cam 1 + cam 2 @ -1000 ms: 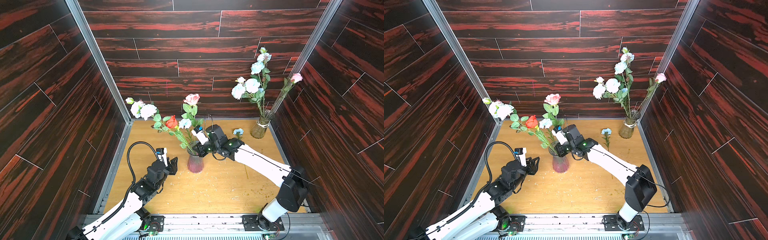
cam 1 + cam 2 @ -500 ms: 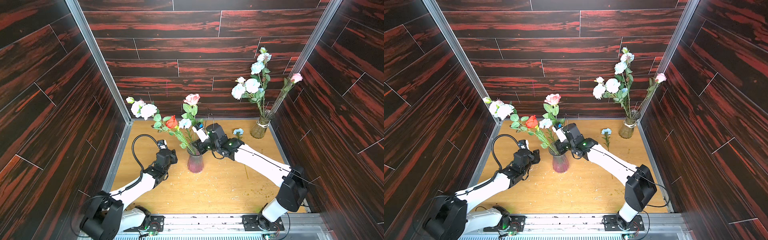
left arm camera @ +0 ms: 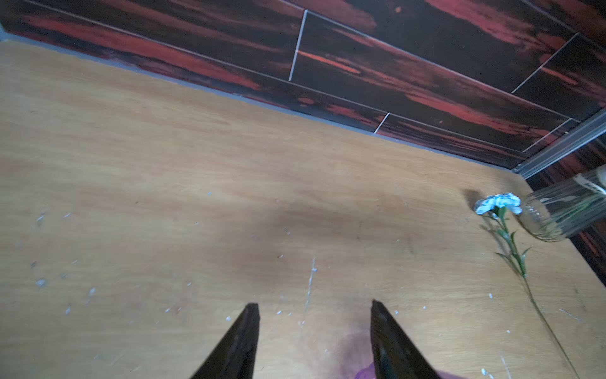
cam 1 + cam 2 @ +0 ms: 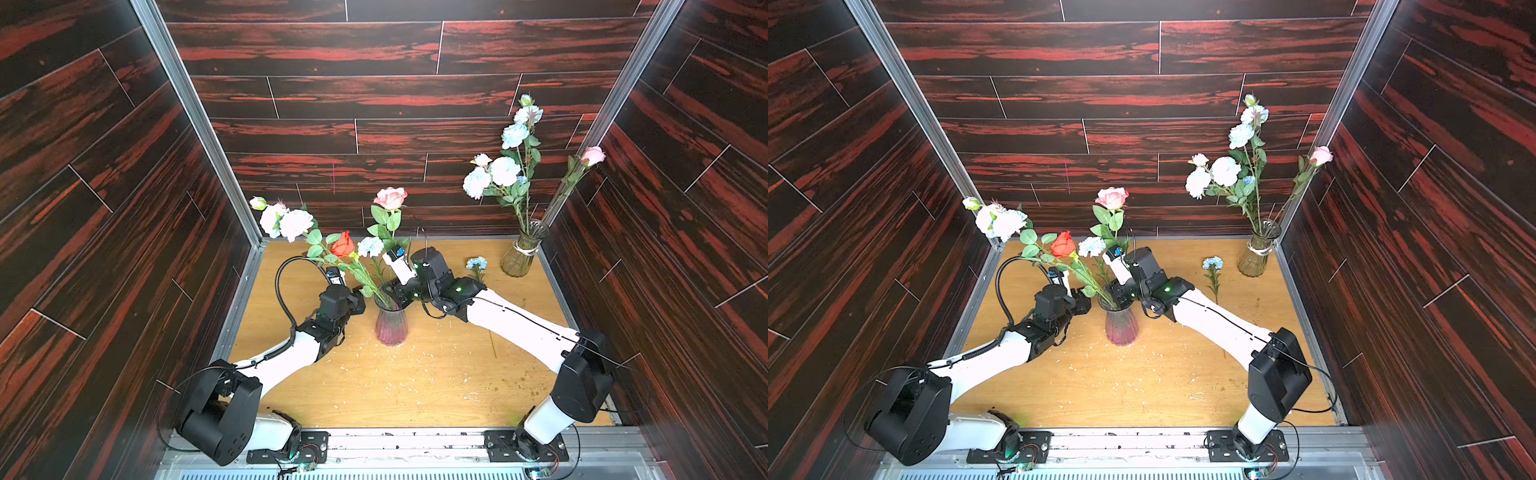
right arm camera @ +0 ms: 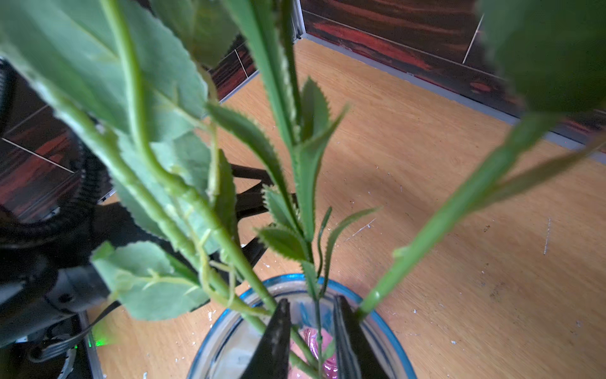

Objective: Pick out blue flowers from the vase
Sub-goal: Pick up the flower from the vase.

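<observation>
Dark red-streaked wall panels (image 4: 332,54) enclosed the wooden table (image 4: 415,374). Since a second earlier the left arm (image 4: 286,361) had stretched forward from low near the front edge. The left gripper (image 3: 314,305) now hung just beside the purple vase (image 4: 390,328), its claw released with nothing between the fingers. The right arm (image 4: 519,324) had barely moved. The right gripper (image 5: 311,303) stayed at the vase's mouth, its claw slightly parted around a thin green stem (image 5: 317,315) without pinching it.

The purple vase held a leaning spray of blue flowers (image 4: 286,222), a small blue bloom (image 4: 370,246), a red rose (image 4: 343,244) and a pink rose (image 4: 390,197). A clear vase (image 4: 521,259) in the back right corner held more pale blue sprays (image 4: 498,170) and a second pink rose (image 4: 593,155). One blue flower (image 4: 476,263) lay flat on the table between the vases, near the clear one.

Only the right wrist view showed the gap on each side of the stem. Only the left wrist view showed the lying flower's whole stem, which the right arm partly hid in both top views.
</observation>
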`<act>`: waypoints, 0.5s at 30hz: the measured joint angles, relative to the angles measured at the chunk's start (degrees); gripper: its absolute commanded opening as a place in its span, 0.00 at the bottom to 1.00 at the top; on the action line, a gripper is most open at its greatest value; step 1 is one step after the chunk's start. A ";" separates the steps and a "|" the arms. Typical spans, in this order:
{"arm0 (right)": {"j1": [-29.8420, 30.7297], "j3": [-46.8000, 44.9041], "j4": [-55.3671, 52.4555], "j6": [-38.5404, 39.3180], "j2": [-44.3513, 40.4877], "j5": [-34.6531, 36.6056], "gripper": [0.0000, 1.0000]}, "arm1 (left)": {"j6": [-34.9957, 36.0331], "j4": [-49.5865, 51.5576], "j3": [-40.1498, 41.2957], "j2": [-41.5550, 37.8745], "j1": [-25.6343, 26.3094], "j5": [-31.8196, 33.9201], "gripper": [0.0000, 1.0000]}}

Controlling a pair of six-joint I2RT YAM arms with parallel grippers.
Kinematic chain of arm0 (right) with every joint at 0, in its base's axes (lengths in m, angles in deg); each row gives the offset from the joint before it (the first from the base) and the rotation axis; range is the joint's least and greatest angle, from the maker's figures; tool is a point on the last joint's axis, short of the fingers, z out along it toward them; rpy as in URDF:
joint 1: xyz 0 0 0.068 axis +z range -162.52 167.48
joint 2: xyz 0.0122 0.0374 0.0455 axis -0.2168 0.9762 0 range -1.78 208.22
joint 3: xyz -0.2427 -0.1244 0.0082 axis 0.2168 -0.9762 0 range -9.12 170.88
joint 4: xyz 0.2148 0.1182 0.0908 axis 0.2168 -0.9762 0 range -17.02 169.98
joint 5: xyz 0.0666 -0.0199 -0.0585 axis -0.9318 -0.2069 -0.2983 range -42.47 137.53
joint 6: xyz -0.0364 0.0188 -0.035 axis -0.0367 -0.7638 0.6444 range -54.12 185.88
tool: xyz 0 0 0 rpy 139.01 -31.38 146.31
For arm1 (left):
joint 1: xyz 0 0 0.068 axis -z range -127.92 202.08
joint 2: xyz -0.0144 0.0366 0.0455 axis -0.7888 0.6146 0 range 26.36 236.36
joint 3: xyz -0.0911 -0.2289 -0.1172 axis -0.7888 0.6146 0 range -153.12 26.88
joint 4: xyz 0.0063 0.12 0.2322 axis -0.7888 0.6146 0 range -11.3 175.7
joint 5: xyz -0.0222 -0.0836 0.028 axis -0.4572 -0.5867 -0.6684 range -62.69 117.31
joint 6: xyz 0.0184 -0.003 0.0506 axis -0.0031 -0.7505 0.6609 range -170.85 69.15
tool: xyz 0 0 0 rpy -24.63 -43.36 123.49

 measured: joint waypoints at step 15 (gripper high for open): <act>1.84 0.39 1.05 0.92 2.12 3.04 0.06 | 2.03 -0.33 -1.66 1.77 0.00 -3.91 0.57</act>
